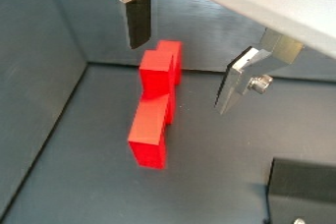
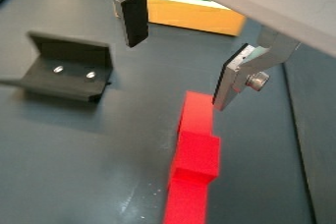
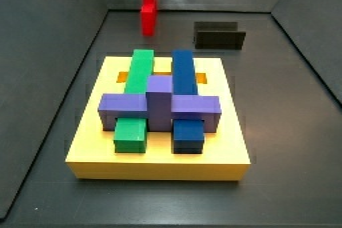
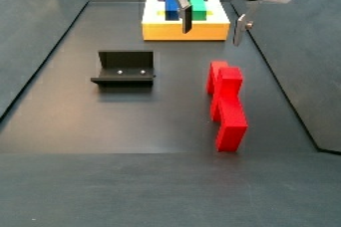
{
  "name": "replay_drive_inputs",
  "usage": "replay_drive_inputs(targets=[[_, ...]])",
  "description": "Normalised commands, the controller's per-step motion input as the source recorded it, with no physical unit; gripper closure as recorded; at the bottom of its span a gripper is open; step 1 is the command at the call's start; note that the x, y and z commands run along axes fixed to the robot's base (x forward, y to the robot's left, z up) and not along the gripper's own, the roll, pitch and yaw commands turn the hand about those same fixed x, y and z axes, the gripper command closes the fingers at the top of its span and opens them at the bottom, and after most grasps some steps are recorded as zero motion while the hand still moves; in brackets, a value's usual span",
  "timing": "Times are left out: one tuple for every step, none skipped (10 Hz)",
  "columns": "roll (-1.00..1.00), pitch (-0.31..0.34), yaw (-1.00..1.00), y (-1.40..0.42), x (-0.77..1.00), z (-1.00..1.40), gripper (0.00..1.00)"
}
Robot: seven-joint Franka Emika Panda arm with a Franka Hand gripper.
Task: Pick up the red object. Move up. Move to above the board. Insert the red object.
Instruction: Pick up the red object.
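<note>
Wrist view: gripper (image 1: 184, 56) hangs above the red object (image 1: 155, 103), 2 silver fingers (image 1: 136, 22) spread apart, nothing between them. Red object lies flat on the dark floor, not touched.

Wrist view: gripper (image 2: 182, 56) wide apart over the floor; red object (image 2: 195, 161) below it, fixture (image 2: 65, 68) off to the side, a strip of the board (image 2: 195, 14) beyond.

Side view: board (image 3: 160, 152) in front, carrying green, blue and purple blocks (image 3: 160, 101); red object (image 3: 148, 10) far behind it, fixture (image 3: 219, 36) near.

Side view: gripper (image 4: 240, 24) hangs between board (image 4: 182, 31) and red object (image 4: 225, 105), fixture (image 4: 124, 69) well apart.
</note>
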Motion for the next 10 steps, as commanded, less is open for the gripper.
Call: replay_drive_inputs(targets=[[0.00, 0.000, -0.91, 0.07, -0.02, 0.00, 0.00], [0.00, 0.000, -0.91, 0.07, 0.00, -0.01, 0.00], [0.00, 0.000, -0.91, 0.07, -0.01, -0.01, 0.00], [0.00, 0.000, -0.91, 0.07, 0.00, -0.01, 0.00], [0.00, 0.000, -0.90, 0.08, -0.01, -0.01, 0.00], [0.00, 0.000, -0.88, 0.09, -0.01, -0.02, 0.00], [0.00, 0.000, -0.88, 0.09, -0.01, -0.02, 0.00], [0.00, 0.000, -0.88, 0.09, -0.01, -0.01, 0.00], [0.00, 0.000, -0.86, 0.11, -0.01, -0.01, 0.00], [0.00, 0.000, -0.79, 0.19, -0.04, -0.06, 0.00]])
